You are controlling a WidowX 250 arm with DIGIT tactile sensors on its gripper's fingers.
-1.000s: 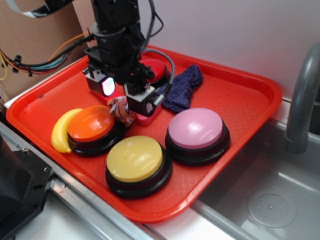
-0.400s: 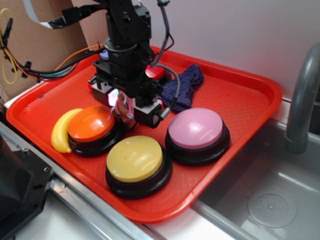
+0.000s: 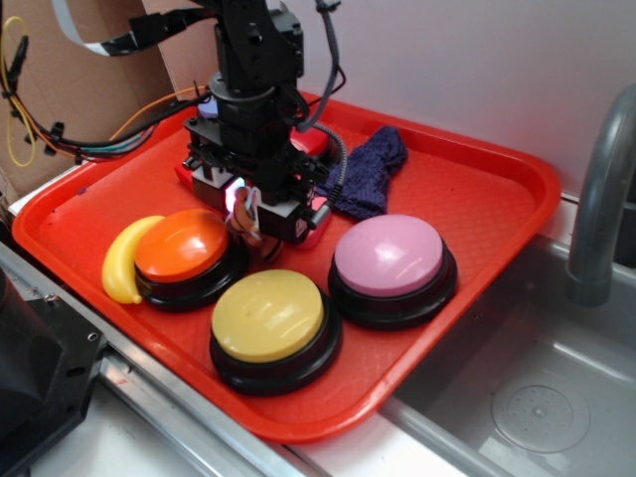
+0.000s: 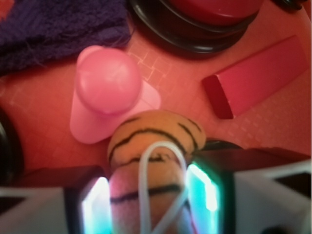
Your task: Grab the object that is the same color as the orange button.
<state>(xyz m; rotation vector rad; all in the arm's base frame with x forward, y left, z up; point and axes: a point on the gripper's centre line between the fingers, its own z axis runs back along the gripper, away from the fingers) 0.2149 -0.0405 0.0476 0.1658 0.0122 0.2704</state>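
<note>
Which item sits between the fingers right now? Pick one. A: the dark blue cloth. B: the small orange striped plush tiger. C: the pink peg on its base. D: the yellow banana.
B: the wrist view shows the small orange striped plush tiger pinched between the lit fingers.

No text, label, brand, number or sign can be read in either view. The domes of the buttons are plain, the red tray (image 3: 477,179) bears no marking, and the cardboard (image 3: 60,70) behind its far left corner shows no print.
</note>
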